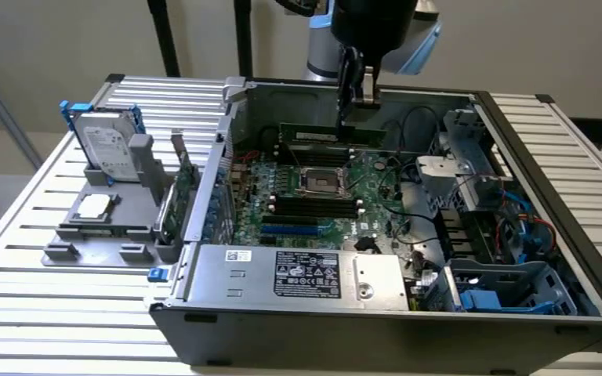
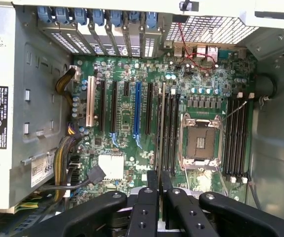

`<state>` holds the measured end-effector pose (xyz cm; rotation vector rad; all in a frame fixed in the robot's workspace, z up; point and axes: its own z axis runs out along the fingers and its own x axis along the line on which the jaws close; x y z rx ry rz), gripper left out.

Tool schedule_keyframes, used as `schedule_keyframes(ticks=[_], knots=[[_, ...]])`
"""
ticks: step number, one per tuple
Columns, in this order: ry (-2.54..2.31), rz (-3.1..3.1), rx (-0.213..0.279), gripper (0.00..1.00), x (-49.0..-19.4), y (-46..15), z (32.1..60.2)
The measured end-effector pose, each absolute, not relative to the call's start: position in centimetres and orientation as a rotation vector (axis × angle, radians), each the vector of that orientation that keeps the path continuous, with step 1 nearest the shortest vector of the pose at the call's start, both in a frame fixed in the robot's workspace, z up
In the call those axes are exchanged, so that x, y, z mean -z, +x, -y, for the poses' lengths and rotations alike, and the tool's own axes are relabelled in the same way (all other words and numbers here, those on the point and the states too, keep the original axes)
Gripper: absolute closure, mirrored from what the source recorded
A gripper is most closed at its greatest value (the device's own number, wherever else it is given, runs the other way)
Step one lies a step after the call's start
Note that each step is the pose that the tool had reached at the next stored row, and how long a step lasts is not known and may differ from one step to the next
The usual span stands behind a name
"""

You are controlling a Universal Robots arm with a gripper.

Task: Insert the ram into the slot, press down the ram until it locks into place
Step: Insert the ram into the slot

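Insertion step in hand, pressing not yet begun: ram is gripped at its upper edge by claw, jaws closed tight on it, stick hung level and clear of the board inside the open case. Seen edge-on from the wrist, the ram is lined up lengthwise with the bank of black sockets directly below the claw; slot lies just beside that line, towards the processor socket. No contact with any slot is seen. Judged need: edge kept parallel to slot, centred over it, brought down square; end latches too small to be checked
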<state>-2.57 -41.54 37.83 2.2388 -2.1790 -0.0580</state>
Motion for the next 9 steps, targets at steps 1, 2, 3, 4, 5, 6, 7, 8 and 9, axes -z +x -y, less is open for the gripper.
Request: schedule_keyframes(ticks=[1, 2, 3, 4, 5, 6, 7, 8, 9], knots=[[2.239, 2.179, 0.058, 0.87, -37.7, -2.6, 41.5], [2.239, 2.179, 0.058, 0.87, -37.5, -2.6, 41.5], [2.239, 2.179, 0.058, 0.87, -37.3, -2.6, 41.5], [2.239, 2.179, 0.058, 0.87, -37.1, -2.6, 41.5], [2.239, 2.179, 0.058, 0.87, -36.9, -2.7, 41.5], [2.239, 2.179, 0.058, 0.87, -36.7, -2.7, 41.5], [2.239, 2.179, 0.058, 0.87, -36.6, -2.7, 41.5], [2.239, 2.179, 0.058, 0.87, -36.4, -2.7, 41.5], [2.239, 2.179, 0.058, 0.87, -36.2, -2.7, 41.5]])
